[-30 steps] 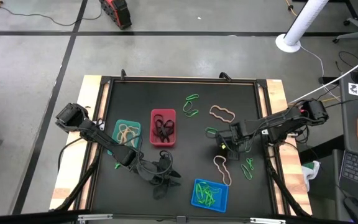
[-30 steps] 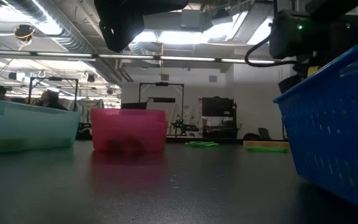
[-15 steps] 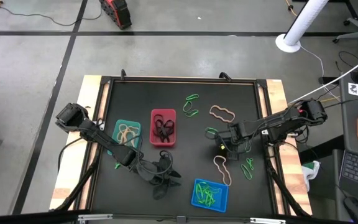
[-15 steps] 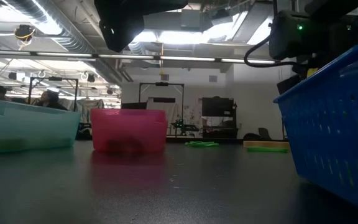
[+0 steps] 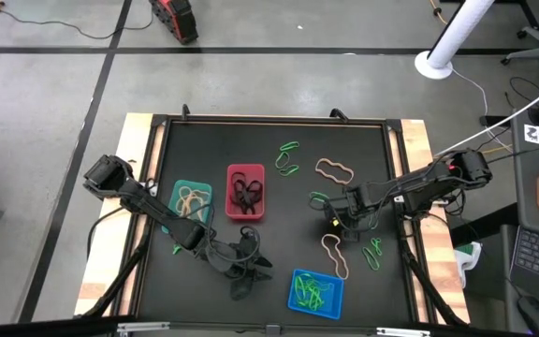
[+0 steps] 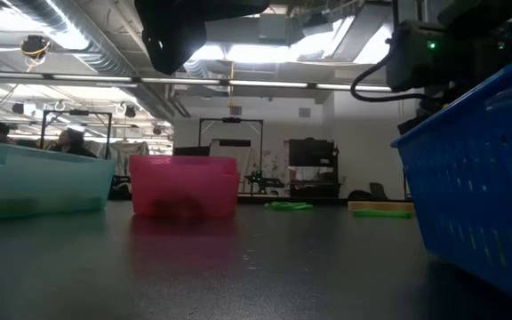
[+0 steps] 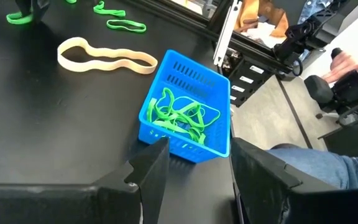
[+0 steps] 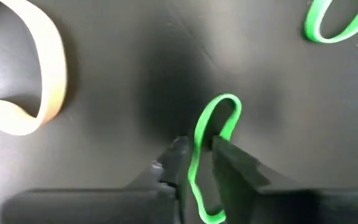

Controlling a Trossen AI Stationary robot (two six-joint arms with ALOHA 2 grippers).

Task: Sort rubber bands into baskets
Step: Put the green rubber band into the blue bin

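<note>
Green rubber band [image 8: 211, 140] between right tool [image 8: 199, 163] fingers

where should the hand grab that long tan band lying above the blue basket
Grip the tan band at its pinched middle, coming straight down from above. It lies flat on the table, and at that waist the two strands run close, so one pinch catches both. The blue basket sits just clear of it.

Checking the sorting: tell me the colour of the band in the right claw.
Bright green band, clearest in the right wrist view.
</note>
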